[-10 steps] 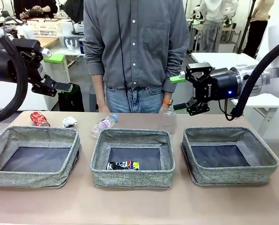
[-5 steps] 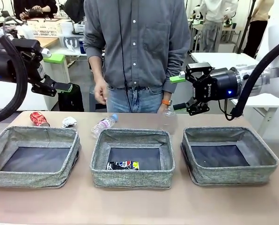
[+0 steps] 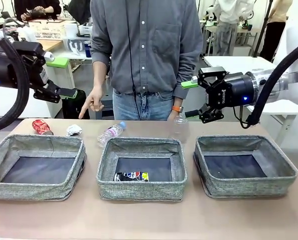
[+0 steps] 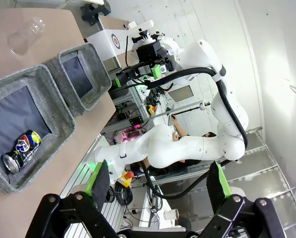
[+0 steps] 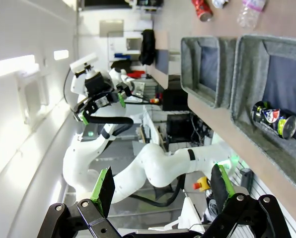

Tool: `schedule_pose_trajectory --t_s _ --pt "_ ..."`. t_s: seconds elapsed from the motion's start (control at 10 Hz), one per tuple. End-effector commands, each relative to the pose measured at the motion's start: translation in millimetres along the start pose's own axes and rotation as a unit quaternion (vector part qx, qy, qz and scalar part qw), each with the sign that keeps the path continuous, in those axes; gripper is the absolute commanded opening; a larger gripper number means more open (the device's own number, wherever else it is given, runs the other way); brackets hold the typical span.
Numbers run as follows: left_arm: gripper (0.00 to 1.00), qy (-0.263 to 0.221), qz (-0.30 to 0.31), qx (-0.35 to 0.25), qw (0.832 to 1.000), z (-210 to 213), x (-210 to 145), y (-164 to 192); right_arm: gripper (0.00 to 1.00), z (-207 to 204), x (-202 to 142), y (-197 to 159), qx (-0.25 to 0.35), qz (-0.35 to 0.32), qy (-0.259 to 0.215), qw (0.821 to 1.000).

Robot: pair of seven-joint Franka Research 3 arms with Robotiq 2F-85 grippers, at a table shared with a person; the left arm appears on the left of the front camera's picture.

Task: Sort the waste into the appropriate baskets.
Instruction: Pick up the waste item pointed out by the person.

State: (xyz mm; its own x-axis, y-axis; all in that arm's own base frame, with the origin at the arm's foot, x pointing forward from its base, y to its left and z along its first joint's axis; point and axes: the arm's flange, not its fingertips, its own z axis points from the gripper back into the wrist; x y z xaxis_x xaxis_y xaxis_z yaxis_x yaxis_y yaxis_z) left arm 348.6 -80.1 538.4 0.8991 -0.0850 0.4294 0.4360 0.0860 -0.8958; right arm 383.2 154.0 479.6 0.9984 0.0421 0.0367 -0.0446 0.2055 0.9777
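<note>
Three grey baskets stand in a row: left [image 3: 34, 190], middle [image 3: 141, 190], right [image 3: 249, 187]. A dark printed can [image 3: 131, 176] lies in the middle basket. Behind the baskets lie a crushed red can [image 3: 41, 126], a white paper wad [image 3: 74, 130], a clear blue-capped bottle [image 3: 111, 133] and a clear cup [image 3: 179, 127]. My left gripper [image 3: 63, 78] hangs open high above the far left, holding nothing. High over the right basket's far side, my right gripper [image 3: 190, 99] is open and empty too. The left wrist view shows the printed can [image 4: 21, 148] and cup [image 4: 25, 35].
A person stands at the far edge behind the middle basket. One hand [image 3: 91, 106] is held out over the table's far side, a finger pointing down above the paper wad and bottle. Bare tabletop [image 3: 149, 220] runs in front of the baskets.
The person's hand has come up from the hip and swung out toward the left, finger now pointing down. Both arms and all the waste have stayed still.
</note>
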Motion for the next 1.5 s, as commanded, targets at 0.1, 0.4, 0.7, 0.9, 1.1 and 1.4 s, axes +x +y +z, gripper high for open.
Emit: schedule_pose_trajectory --t_s 0.1,0.4,0.7,0.9,1.1,1.4 --pt "1.00 0.009 -0.032 0.162 0.986 -5 11 2 1.00 1 3 4 -0.006 -0.008 0.007 1.000" --pt "1.00 0.129 0.051 0.666 0.733 -8 56 58 1.00 1 3 4 -0.006 -0.008 0.007 1.000" --pt "1.00 0.084 0.097 0.684 0.718 3 63 65 1.00 1 3 4 -0.006 -0.008 0.007 1.000" --pt "1.00 0.059 -0.063 0.453 0.887 2 62 72 1.00 1 3 4 -0.006 -0.008 0.007 1.000" --pt "1.00 0.055 -0.052 0.504 0.860 1 67 74 1.00 1 3 4 -0.006 -0.008 0.007 1.000" --pt "1.00 0.051 0.057 0.564 0.822 0 137 138 1.00 1 3 4 -0.006 -0.008 0.007 1.000"
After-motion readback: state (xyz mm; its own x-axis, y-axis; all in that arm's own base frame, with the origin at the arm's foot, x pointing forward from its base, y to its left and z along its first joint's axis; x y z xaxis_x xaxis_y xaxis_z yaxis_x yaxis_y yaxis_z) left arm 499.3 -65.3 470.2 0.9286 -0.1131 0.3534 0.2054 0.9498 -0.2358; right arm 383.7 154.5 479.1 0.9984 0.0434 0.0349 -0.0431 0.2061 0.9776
